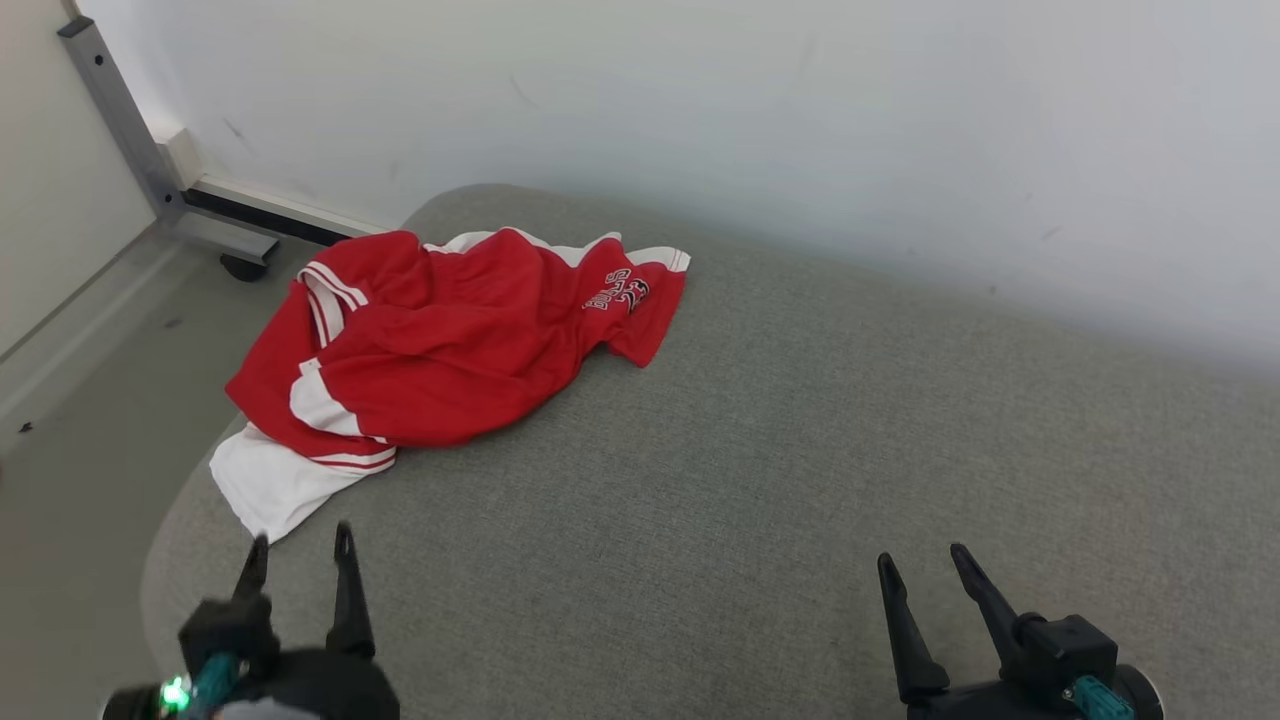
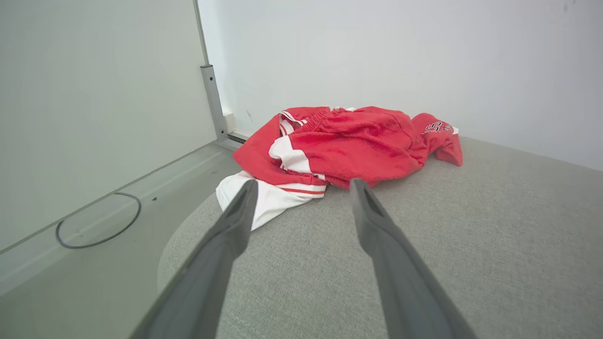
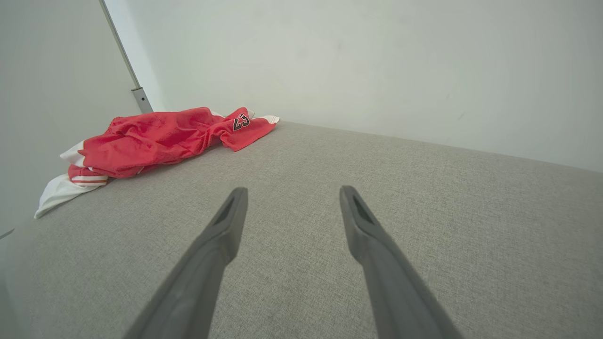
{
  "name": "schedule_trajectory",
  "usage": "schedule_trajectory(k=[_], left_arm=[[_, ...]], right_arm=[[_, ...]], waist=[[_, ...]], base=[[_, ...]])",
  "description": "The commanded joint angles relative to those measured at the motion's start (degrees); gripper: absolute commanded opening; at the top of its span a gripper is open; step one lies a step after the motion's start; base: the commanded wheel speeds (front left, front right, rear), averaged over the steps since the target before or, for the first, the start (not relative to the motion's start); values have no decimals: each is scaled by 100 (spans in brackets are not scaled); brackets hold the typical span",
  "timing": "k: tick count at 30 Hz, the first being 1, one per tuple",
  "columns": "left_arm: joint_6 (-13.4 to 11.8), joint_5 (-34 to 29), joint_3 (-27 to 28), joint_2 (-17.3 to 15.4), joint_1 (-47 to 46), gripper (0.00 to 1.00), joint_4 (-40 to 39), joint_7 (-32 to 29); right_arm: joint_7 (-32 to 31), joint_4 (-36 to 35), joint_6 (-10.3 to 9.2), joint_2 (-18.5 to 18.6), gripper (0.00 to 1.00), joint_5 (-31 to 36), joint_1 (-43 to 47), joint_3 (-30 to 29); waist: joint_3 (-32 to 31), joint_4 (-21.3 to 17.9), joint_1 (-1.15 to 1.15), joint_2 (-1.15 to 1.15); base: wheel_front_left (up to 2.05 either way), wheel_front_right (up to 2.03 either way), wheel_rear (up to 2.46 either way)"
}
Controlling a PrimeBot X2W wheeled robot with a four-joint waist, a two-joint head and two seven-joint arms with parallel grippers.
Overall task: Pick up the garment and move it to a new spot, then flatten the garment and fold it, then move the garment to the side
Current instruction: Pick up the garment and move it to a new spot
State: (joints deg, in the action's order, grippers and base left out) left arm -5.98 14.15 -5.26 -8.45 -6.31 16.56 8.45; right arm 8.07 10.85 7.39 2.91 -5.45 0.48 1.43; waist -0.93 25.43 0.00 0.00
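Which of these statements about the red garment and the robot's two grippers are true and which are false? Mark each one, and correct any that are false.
1. The red and white garment lies crumpled on the grey upholstered surface. True.
2. The left gripper is shut on the garment's white edge. False: its fingers stand apart and hold nothing.
3. The right gripper is open over bare grey fabric. True.
4. The garment lies nearer the right gripper than the left. False: it lies on the robot's left side, just ahead of the left gripper.
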Motion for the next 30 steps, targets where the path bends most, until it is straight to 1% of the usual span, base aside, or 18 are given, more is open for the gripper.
schedule_trajectory(k=[1, 7, 10, 14, 17, 20, 21, 26, 29, 30], left_arm=[[33, -33, -56, -2, -295, 100, 76, 2], [181, 28, -140, -11, -1357, 100, 698, -203], [268, 97, -149, -51, -1977, 100, 1149, -448], [429, 226, -48, -223, -2768, 100, 1814, -771], [518, 423, 100, -390, -3214, 100, 2359, -1161], [514, 592, 271, -573, -3557, 100, 2813, -1501], [514, 592, 271, -573, -3557, 100, 2813, -1501], [455, 880, 522, -782, -3897, 100, 3327, -1892], [385, 943, 592, -782, -4053, 100, 3510, -2002], [355, 959, 610, -828, -4080, 100, 3587, -2027]], right_arm=[[-1, -102, 19, -5, 100, 104, -48, -16], [-207, -517, 19, -5, 100, 239, -168, 129], [-373, -808, 19, -5, 100, 334, -240, 201], [-598, -1174, 19, 40, 100, 424, -372, 433], [-713, -1370, 19, 88, 100, 396, -458, 573], [-796, -1469, 19, 136, 100, 337, -505, 665], [-796, -1469, 19, 136, 100, 337, -505, 665], [-876, -1604, 19, 231, 100, 281, -462, 673], [-906, -1676, 19, 272, 100, 270, -457, 722], [-915, -1700, 19, 288, 100, 263, -459, 731]], waist=[[80, -87, 0, 0], [386, -459, 0, 0], [575, -687, 0, 0], [861, -1089, 0, 0], [1069, -1415, 0, 0], [1245, -1714, 0, 0], [1245, -1714, 0, 0], [1521, -2065, 0, 0], [1647, -2220, 0, 0], [1683, -2268, 0, 0]], base=[[0, 0, 0], [0, 0, 0], [0, 0, 0], [0, 0, 0], [0, 0, 0], [0, 0, 0], [0, 0, 0], [0, 0, 0], [0, 0, 0], [0, 0, 0]])
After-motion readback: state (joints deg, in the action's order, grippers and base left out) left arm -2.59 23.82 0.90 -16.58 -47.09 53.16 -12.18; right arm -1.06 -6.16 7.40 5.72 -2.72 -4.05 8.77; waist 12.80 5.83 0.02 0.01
